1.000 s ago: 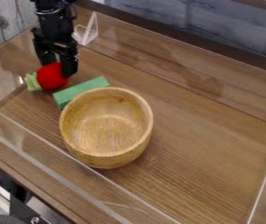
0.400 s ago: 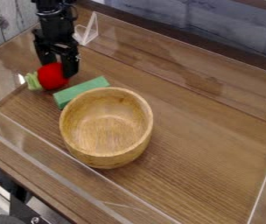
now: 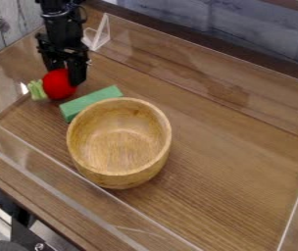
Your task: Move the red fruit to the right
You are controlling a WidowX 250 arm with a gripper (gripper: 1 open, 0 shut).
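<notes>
Single overhead-oblique view of a wooden table (image 3: 230, 147) enclosed by low clear plastic walls (image 3: 178, 59). The black robot arm enters from the top left and points straight down, its gripper (image 3: 62, 71) lowered over the red fruit (image 3: 59, 84). The two dark fingers (image 3: 77, 69) stand one on each side of the upper part of the fruit, with the red body visible between and below them; whether they are pressed against it or still slightly apart from it cannot be told at this resolution, so the grip is uncertain. The red fruit sits low at the table surface in the left rear part of the enclosure, its green leafy end (image 3: 34, 89) pointing toward the left wall. Just beside the fruit on its right lies a flat green block (image 3: 91, 100), set at an angle, its near corner close to or touching the rim of the wooden bowl (image 3: 119, 142). The bowl stands upright, nearer the camera and to the right of both fruit and block, and is much larger than either. To the right of the bowl the table surface shows only wood grain and pale reflections. A grey planked surface (image 3: 230, 29) lies behind the rear wall, and part of a dark fixture (image 3: 21, 235) is visible at the lower left corner outside the enclosure.
</notes>
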